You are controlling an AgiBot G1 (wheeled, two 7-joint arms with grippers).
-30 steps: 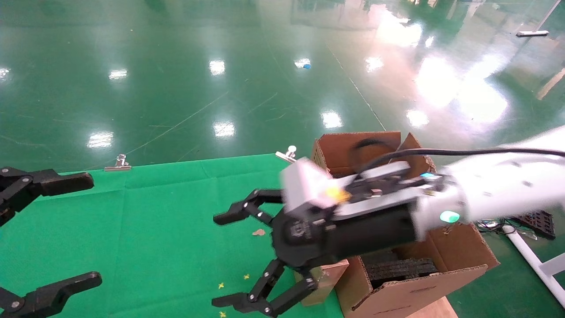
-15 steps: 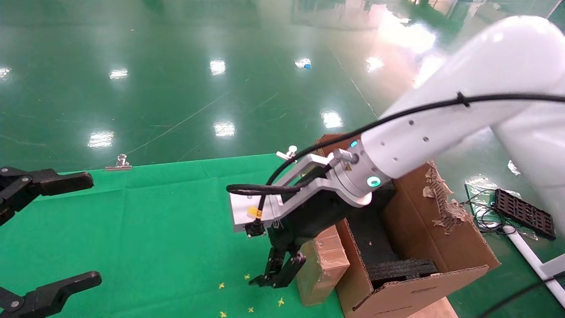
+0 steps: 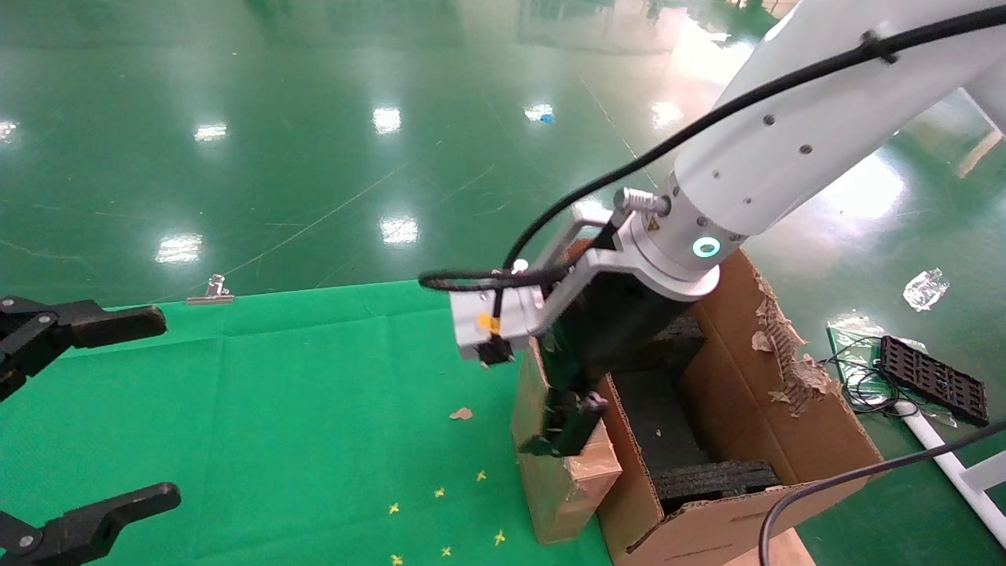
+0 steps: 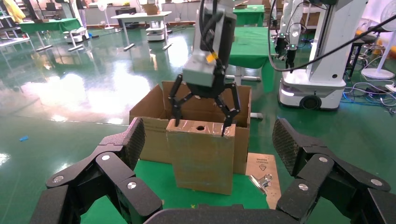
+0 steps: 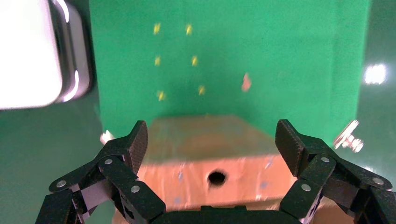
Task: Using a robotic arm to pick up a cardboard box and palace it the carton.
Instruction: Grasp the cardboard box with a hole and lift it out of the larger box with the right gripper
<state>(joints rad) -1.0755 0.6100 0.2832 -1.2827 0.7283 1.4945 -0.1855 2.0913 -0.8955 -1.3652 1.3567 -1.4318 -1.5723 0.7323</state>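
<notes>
Two grippers show, only one at work. The right gripper hangs from the white arm and points down over the top of the box, which stands upright on the green cloth, touching the outer wall of the carton. In the left wrist view its fingers are spread and straddle the box, tips at the top edge on either side, with the round hole between them. The right wrist view shows the same: the fingers splayed wide, the box below and between them, the hole centred. The grip is released, the pads not pressed against the cardboard so far as can be seen.

The carton stands open at the cloth's right edge, black foam inside and one flap torn ragged. Small yellow marks and a brown scrap lie on the cloth left of the box.

The left gripper is parked at the far left over the cloth, fingers wide apart, holding nothing.
</notes>
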